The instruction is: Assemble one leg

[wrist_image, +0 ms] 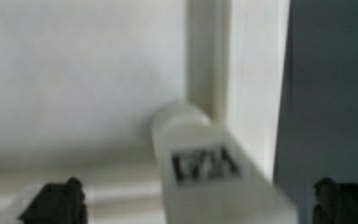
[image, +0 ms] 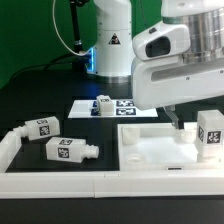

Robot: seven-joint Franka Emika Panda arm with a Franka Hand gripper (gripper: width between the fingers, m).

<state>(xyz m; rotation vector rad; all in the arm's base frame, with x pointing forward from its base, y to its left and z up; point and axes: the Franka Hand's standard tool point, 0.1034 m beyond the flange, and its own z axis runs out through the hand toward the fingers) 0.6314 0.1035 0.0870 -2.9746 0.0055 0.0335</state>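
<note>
While fingers (wrist_image: 51, 203) spread, leg (wrist_image: 202, 158) stands upright in tray corner.

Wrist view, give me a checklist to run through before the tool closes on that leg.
1. Tool open: ok, fingertips spread wide.
2. Leg between the fingertips: ok, roughly centred.
3. Gaps on both sides of the leg: ok, neither fingertip touches it.
4. Tray rim clear of the fingertip path: cannot tell, the rim runs right beside the leg.
5. Tool low enough to grip: cannot tell.
6. Other legs out of the way: ok, two lie apart at the exterior view's left.
</note>
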